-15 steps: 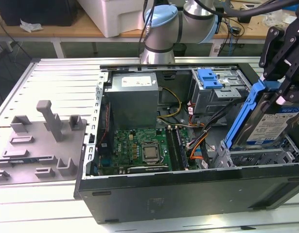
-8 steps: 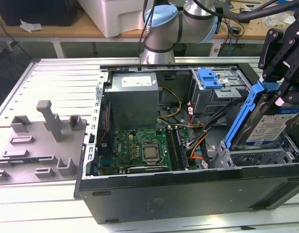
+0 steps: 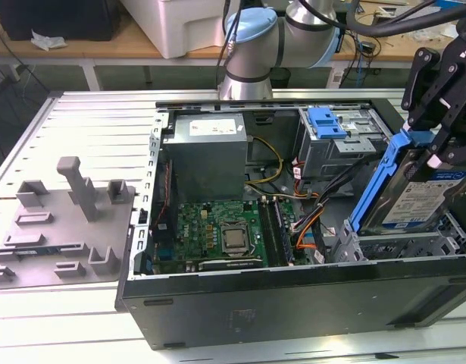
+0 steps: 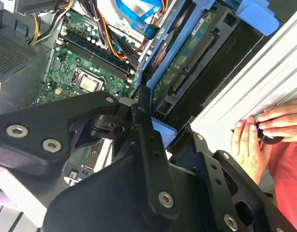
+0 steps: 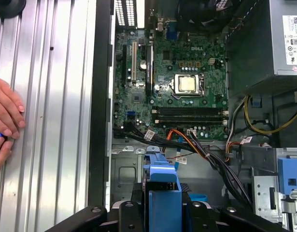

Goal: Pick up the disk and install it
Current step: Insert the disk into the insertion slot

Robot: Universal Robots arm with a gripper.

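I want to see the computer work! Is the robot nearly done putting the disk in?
Partway. Picking up looks done: the gripper holds the disk by its blue frame, tilted, at the metal cage in the computer case. Left: the disk isn't seated yet.

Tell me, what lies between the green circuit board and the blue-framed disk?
Orange and black cables lie between the circuit board and the disk, in the exterior view.

The arm (image 3: 251, 42) bends at its grey-and-blue joints and reaches toward the exterior view's right, where its black gripper (image 3: 436, 148) hangs tilted downward, fingers (image 5: 137, 203) clamped on the blue-framed edge of the disk (image 3: 418, 201)
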